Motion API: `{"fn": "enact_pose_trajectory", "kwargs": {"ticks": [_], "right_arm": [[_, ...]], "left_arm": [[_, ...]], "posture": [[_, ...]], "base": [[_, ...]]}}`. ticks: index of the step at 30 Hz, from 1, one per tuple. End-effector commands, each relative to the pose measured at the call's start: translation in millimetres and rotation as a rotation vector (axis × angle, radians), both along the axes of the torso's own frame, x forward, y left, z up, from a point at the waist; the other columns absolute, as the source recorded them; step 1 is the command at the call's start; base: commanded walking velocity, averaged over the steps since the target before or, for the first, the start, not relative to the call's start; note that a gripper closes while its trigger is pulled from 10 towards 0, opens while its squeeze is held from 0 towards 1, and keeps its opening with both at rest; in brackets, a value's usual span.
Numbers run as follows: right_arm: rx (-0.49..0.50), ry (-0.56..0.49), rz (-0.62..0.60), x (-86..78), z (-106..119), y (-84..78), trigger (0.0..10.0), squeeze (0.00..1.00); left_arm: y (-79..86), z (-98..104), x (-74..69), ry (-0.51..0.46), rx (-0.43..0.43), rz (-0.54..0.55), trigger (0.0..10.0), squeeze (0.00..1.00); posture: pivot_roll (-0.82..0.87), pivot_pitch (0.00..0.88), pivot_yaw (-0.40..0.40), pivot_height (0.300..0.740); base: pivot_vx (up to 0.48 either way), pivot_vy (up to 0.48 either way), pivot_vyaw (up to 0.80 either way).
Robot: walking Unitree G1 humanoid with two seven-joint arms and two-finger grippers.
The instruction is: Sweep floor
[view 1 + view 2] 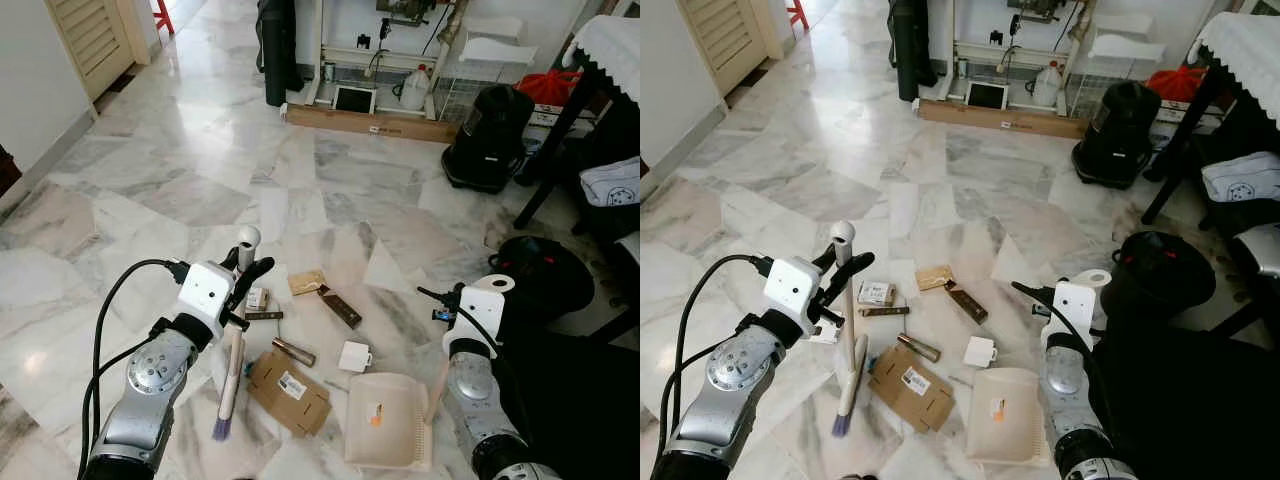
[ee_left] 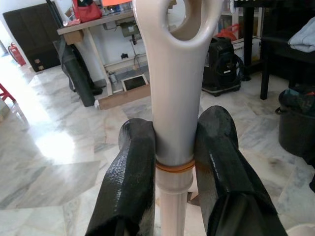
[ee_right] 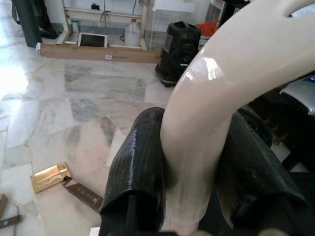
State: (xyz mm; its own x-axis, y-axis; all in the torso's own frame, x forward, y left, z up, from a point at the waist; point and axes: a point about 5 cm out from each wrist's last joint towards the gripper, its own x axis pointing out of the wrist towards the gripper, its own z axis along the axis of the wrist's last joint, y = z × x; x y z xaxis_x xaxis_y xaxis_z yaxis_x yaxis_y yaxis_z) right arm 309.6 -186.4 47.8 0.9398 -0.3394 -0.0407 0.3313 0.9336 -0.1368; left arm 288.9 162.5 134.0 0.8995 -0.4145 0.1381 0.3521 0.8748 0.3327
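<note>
- Marble floor, pale with grey veins; black vacuum cleaner near the far wall
- left gripper clamped on the cream broom handle, just below its ringed top; bristles rest on the floor beside the flat cardboard piece
- right gripper closed around the curved handle of the dustpan; pan sits on the floor
- litter between them: white box, brown packet, gold packet

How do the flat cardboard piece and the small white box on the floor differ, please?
The flat cardboard piece is brown, larger and lies flat with a white label; the small white box is white, smaller and boxy. The cardboard lies nearer the broom, the box nearer the dustpan. Both rest on the marble floor.
</note>
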Motion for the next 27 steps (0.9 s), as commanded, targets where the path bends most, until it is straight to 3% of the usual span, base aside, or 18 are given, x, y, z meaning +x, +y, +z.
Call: {"fn": "enact_pose_trajectory", "kwargs": {"ticks": [1, 11, 27], "right_arm": [[-0.005, -0.04, -0.01, 3.5, 7, -1.8, 10.0, 0.0], [0.013, -0.039, 0.0, 2.0, 4, 3.8, 10.0, 0.0], [0.1, 0.037, 0.007, -5.9, -14, 16.3, 10.0, 0.0]], "left_arm": [[-1.6, 13, -0.4, -0.049, -0.001, -0.024, 10.0, 0.0], [-0.4, 13, -1.1, -0.047, -0.001, -0.026, 10.0, 0.0], [8.8, 4, 0.7, 0.014, -0.109, 0.002, 10.0, 0.0]], "posture": [[0.13, 0.134, -0.056, 0.74], [0.14, 0.128, -0.054, 0.74], [0.14, 0.112, -0.052, 0.74]], "base": [[0.0, 0.0, 0.0], [0.0, 0.0, 0.0], [0.0, 0.0, 0.0]]}}
